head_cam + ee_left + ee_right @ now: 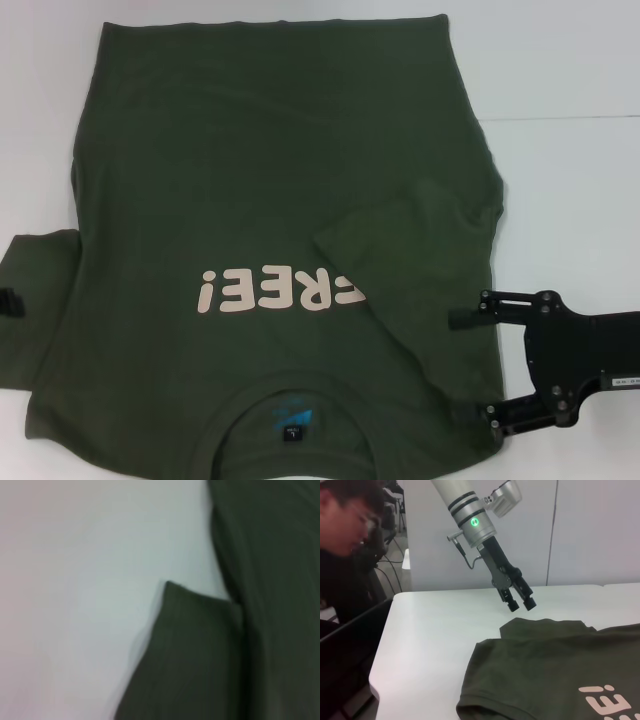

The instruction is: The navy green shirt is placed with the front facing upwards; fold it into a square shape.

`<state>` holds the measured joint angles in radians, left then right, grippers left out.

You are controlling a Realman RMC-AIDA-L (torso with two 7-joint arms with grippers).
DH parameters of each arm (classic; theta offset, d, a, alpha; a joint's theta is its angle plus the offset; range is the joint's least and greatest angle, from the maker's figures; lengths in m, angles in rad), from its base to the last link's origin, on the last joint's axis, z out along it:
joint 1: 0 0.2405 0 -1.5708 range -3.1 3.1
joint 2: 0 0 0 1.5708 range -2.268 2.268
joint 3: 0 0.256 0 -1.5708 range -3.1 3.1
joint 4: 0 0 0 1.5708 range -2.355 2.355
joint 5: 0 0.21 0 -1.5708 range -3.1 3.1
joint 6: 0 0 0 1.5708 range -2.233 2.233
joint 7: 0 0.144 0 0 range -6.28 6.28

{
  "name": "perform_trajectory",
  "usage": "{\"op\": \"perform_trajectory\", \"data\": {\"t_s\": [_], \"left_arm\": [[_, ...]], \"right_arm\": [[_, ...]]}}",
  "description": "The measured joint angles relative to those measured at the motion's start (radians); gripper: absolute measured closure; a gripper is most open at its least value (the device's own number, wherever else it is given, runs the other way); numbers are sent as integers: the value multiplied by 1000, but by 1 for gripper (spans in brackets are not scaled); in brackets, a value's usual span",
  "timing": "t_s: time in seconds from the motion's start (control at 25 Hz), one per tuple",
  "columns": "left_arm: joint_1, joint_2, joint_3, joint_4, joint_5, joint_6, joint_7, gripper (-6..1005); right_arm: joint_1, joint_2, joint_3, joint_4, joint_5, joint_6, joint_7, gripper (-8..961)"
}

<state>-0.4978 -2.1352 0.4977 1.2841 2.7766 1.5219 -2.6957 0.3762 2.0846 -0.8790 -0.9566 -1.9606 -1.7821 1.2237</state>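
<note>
Lying front-up on the white counter, the navy green shirt has its right sleeve folded inward, right pincer spread apart beside it, left pincer hovering, open, over the unfolded left sleeve.

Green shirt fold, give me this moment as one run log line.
navy green shirt: front up, right sleeve folded in | right gripper: open at that edge | left gripper: above left sleeve

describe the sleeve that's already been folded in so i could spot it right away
On the white table lies the navy green shirt, chest up, its collar nearest the robot. The folded sleeve is on the robot's right side, next to the open right gripper. Unlike the left sleeve, which sticks out flat on the table, it lies over the chest, covering the start of the pale lettering.
</note>
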Motion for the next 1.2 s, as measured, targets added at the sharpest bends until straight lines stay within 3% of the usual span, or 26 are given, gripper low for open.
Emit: {"op": "perform_trajectory", "data": {"t_s": [0.32, 1.2], "left_arm": [[-22, 1, 106, 20, 78, 6, -95, 66], [-13, 4, 92, -56, 81, -60, -113, 66]], "right_arm": [[7, 0, -2, 22, -2, 21, -3, 32], [37, 2, -3, 45, -19, 43, -6, 33]]}}
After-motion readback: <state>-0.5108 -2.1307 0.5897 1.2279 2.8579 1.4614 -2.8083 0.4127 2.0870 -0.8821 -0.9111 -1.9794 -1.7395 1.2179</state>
